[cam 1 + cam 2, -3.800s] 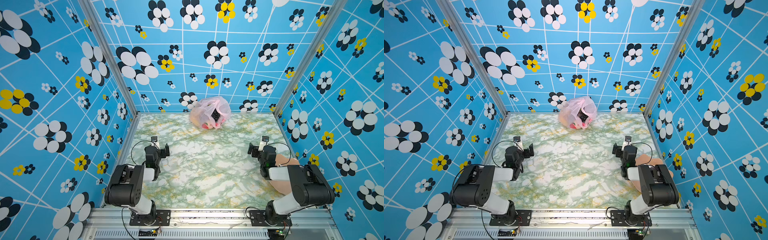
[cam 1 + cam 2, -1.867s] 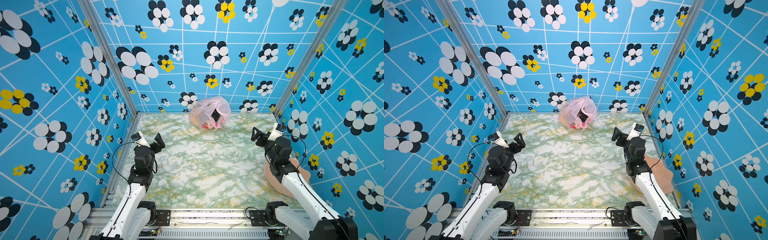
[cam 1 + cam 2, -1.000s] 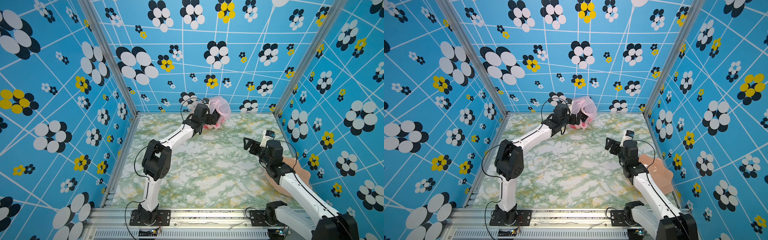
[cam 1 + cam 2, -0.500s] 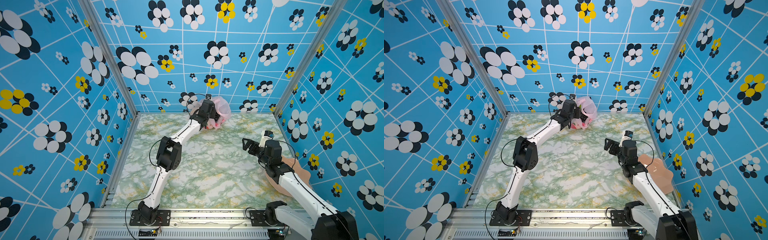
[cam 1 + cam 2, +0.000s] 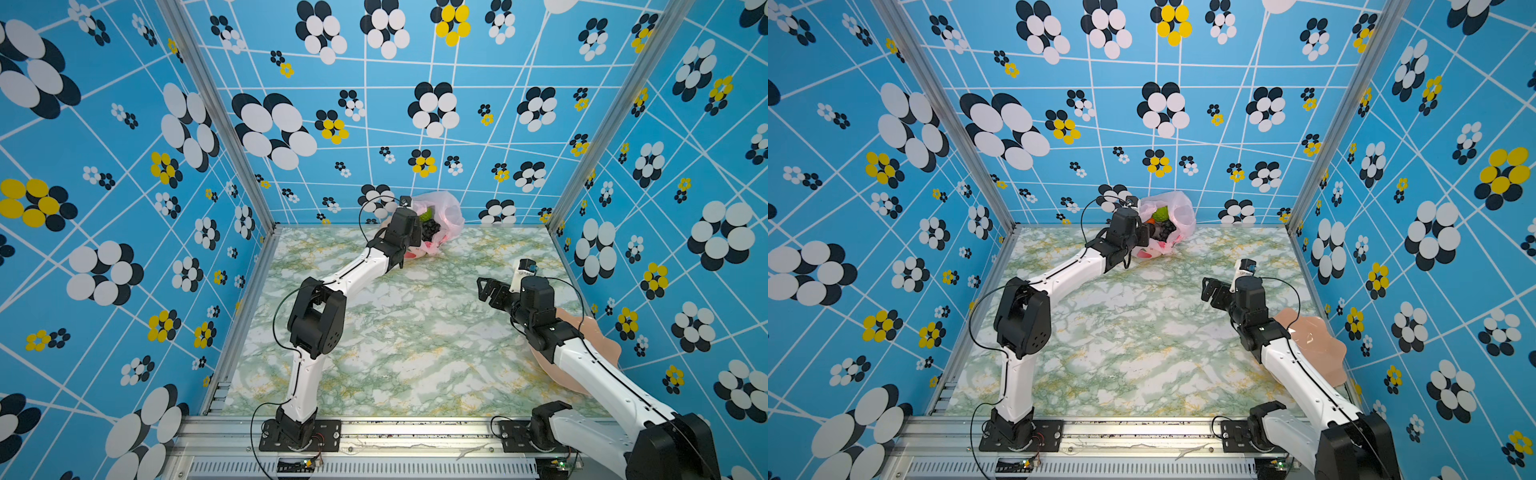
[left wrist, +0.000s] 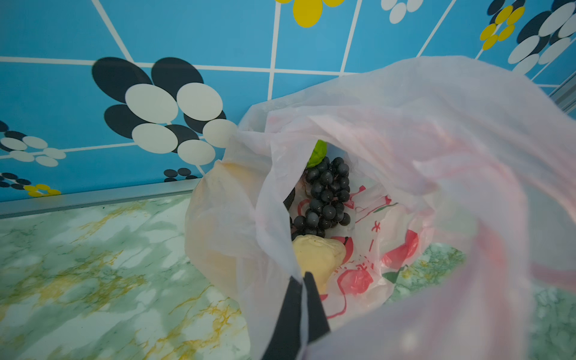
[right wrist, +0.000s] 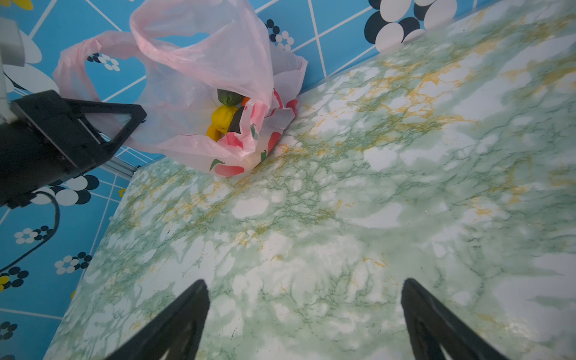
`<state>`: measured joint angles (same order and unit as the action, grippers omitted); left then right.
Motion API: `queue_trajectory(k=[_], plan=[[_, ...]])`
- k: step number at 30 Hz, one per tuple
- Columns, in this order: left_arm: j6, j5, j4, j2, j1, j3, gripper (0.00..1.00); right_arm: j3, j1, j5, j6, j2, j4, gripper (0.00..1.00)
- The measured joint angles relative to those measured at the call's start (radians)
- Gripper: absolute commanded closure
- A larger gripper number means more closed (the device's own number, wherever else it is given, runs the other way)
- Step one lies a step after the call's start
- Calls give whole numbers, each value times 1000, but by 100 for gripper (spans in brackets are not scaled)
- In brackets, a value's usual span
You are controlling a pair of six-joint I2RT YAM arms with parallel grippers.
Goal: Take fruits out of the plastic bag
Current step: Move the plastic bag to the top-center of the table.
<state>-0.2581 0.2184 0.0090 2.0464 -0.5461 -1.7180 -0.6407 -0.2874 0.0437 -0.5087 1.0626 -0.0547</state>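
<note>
Now, crinkly pink plastic bag (image 6: 436, 140), grapes (image 6: 327, 196) inside, left gripper (image 6: 303, 276) pinching its rim, right gripper (image 7: 303, 280) wide.

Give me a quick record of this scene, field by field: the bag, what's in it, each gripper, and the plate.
bag: plastic bag, at the far edge of the table, mouth open
inside, visible: grape bunch, pale piece, green fruit
left gripper: jaws shut on the bag's rim
right gripper: jaws open, empty, above the table
plate: peach plate, partly under the right arm
fruits outside bag: none visible
</note>
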Motion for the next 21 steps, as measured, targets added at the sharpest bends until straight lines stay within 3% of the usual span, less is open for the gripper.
queue_trajectory(k=[10,21], plan=[[-90,-68,129,-257,3,341,100,-47,-102,69,0,3,53,3],[-170,-117,158,-599,-18,686,100,-114,-208,140,-1,16,101,3]])
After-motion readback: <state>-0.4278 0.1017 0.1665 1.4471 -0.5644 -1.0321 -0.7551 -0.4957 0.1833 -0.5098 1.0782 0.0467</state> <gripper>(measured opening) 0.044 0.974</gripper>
